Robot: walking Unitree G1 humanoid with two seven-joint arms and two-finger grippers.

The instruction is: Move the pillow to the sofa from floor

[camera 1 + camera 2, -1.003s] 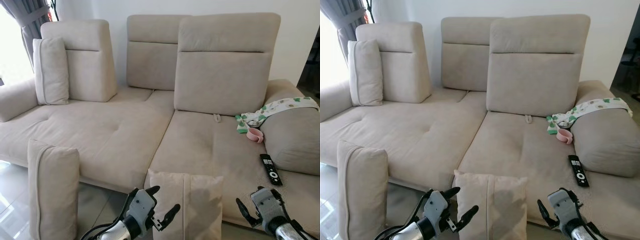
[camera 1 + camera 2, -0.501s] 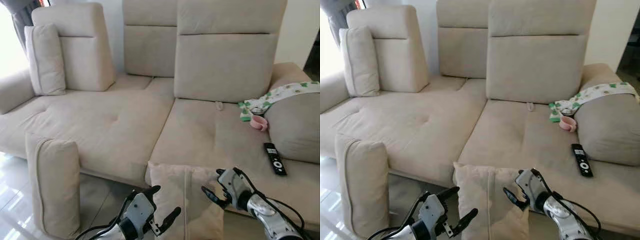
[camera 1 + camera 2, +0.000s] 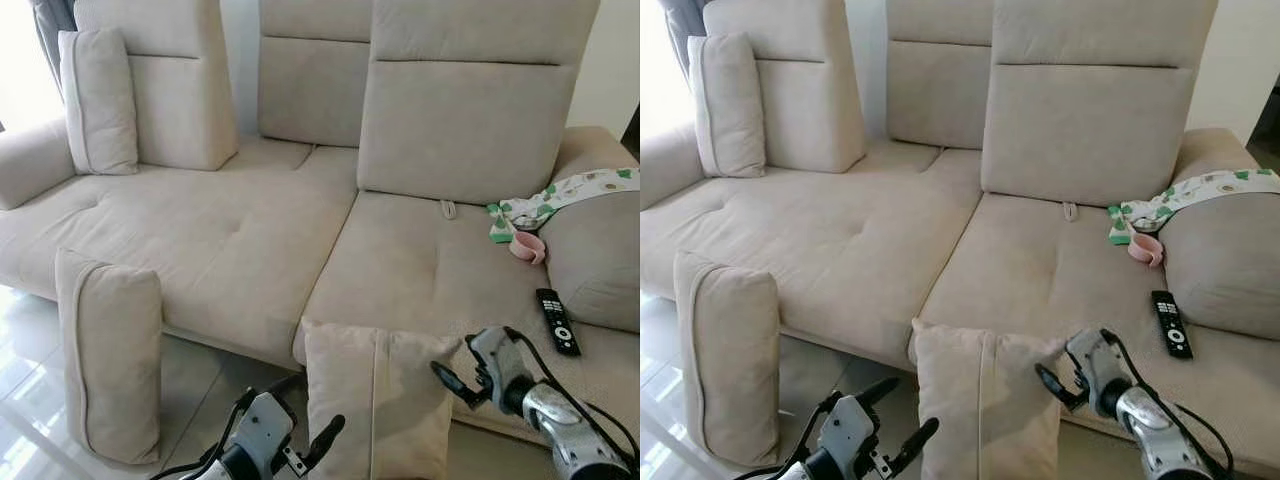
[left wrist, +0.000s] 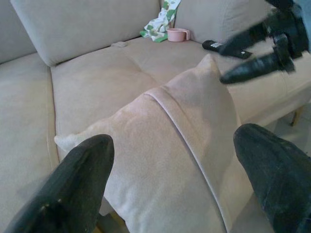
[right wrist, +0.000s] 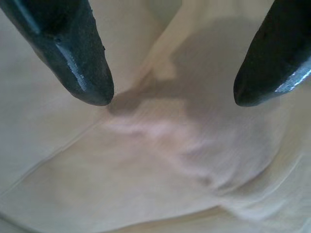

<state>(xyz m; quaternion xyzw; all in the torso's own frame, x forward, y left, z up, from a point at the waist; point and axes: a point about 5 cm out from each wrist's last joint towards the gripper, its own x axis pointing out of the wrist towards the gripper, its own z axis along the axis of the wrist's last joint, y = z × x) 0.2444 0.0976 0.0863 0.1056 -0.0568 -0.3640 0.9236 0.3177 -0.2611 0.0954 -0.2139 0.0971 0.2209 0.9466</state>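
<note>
A beige pillow (image 3: 375,400) stands on the floor, leaning against the front edge of the beige sofa (image 3: 230,250). My left gripper (image 3: 305,415) is open just to the pillow's left, low down. In the left wrist view its fingers (image 4: 73,179) flank the pillow (image 4: 170,145) without touching it. My right gripper (image 3: 460,365) is open at the pillow's upper right corner; the right wrist view has its fingertips (image 5: 77,53) spread just above that corner (image 5: 165,141). A second beige pillow (image 3: 108,350) stands upright on the floor further left.
A black remote (image 3: 557,322), a pink cup (image 3: 527,246) and a patterned cloth (image 3: 560,195) lie on the sofa's right seat. Another cushion (image 3: 97,100) leans at the back left. Glossy tile floor (image 3: 25,380) lies in front of the sofa.
My right gripper has moved forward and left to the pillow's upper right corner. The camera has come closer and tipped down. The left gripper stays open beside the pillow.
</note>
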